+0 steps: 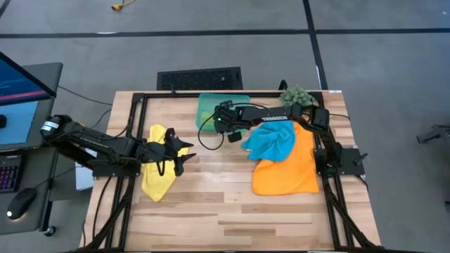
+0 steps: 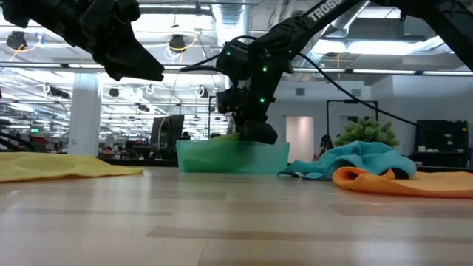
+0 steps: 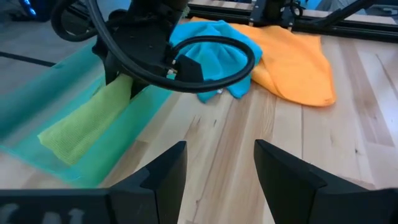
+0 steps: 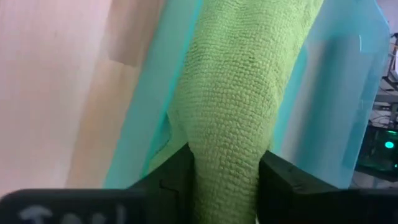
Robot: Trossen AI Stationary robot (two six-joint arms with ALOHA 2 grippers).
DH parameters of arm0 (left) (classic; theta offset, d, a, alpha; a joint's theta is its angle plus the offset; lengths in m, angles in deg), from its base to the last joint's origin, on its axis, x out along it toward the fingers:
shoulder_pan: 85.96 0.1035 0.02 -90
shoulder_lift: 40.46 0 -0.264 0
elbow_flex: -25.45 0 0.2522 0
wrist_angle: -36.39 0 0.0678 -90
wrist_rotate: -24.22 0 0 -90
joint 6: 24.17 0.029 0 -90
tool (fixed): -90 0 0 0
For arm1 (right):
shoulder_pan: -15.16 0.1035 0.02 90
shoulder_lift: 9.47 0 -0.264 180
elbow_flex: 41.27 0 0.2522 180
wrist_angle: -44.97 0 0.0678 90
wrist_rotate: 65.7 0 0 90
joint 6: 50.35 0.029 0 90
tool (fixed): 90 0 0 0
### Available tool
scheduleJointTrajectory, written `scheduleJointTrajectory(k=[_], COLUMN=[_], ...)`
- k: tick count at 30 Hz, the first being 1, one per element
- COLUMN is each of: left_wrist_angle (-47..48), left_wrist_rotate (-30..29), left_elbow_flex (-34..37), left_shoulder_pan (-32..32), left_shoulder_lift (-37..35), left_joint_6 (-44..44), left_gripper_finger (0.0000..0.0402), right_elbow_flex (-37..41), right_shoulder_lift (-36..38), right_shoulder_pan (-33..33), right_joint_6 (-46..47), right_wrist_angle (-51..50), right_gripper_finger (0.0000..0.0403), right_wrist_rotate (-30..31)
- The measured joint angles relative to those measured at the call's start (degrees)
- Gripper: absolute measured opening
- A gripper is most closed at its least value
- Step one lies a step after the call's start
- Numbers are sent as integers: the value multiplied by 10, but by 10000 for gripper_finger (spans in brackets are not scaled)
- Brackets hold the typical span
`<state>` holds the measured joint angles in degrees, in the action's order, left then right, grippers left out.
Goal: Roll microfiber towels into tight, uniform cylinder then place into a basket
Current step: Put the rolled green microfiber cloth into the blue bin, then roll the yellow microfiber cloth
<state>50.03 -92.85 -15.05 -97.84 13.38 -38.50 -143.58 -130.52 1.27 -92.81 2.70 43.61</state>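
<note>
Reaching arm: the right gripper [image 1: 226, 125] stretches from the right side toward the far middle of the table and sits at the basket [image 1: 206, 105].
Right grip: its two dark fingers [image 4: 281, 180] bracket the rolled green towel [image 4: 239, 93] on both sides and touch it; whether they squeeze or are letting go I cannot tell.
Green towel: a bright green roll lying lengthwise inside the translucent teal basket, also plain in the left wrist view [image 3: 93, 121].
Left gripper [image 1: 179, 156]: raised over the left half of the table above the yellow towel [image 1: 158, 177], fingers spread apart, nothing between them.
Yellow towel: flat and unrolled on the left side, partly under the left arm.
Blue towel [image 1: 271, 140]: crumpled just right of the basket, lying on the far left corner of the orange towel [image 1: 288, 169].
Orange towel: spread flat on the right side, touching the blue one.
In the way: the right arm and its looping black cable [image 3: 186, 74] cross over the basket's right end and the blue towel.
Other things: a spiky green plant ball [image 1: 297, 95] at the far right corner; a keyboard and mouse [image 1: 21, 202] on a desk to the left.
Hard to see: the basket's right end is hidden by the arm from above.
Surface: light wood plank table [image 1: 225, 211] with a black frame.
Room: grey floor, a large open hall with ceiling lights beyond.
</note>
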Motion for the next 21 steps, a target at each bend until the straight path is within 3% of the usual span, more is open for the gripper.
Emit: scheduleJointTrajectory(k=[8, 21], left_wrist_angle=[8, 8], left_wrist_rotate=[-2, -3], left_elbow_flex=[0, 0], left_shoulder_pan=[0, 0], left_shoulder_lift=[0, 0], left_joint_6=[0, 10], left_gripper_finger=[180, 180], right_elbow_flex=[0, 0], right_shoulder_lift=[0, 44], right_shoulder_pan=[4, 0], right_joint_6=[0, 30], right_wrist_angle=[0, -24], right_gripper_finger=[213, 203], right_wrist_rotate=[0, 1])
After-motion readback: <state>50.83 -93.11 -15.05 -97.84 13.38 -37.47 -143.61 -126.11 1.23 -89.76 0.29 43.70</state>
